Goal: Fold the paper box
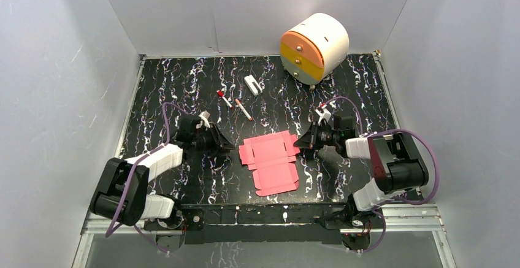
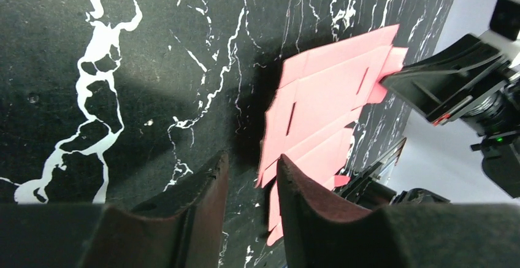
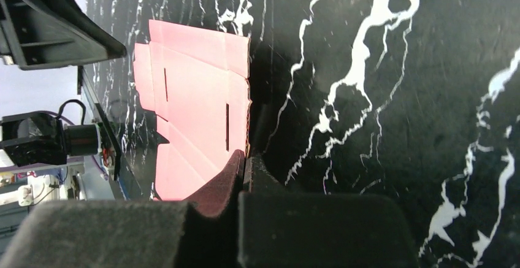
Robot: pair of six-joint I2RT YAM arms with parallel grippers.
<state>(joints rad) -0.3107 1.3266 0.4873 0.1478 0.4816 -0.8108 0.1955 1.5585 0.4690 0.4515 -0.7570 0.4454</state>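
Note:
The paper box (image 1: 270, 157) is a pink flat cut-out sheet with flaps and slots, lying mid-table between the two arms. In the left wrist view the paper box (image 2: 325, 114) spreads ahead of my left gripper (image 2: 251, 164), which is open; the sheet's near corner sits just off the inner side of its right finger (image 2: 294, 188). In the top view my left gripper (image 1: 228, 147) is at the sheet's left edge. My right gripper (image 1: 298, 142) is at the sheet's upper right edge. In the right wrist view my right gripper (image 3: 246, 157) is shut on the edge of the paper box (image 3: 196, 96).
A round white drawer unit (image 1: 314, 47) with orange and yellow fronts stands at the back right. Two pens (image 1: 243, 108) and a small white object (image 1: 252, 84) lie behind the sheet. Grey walls close in the left, right and back sides.

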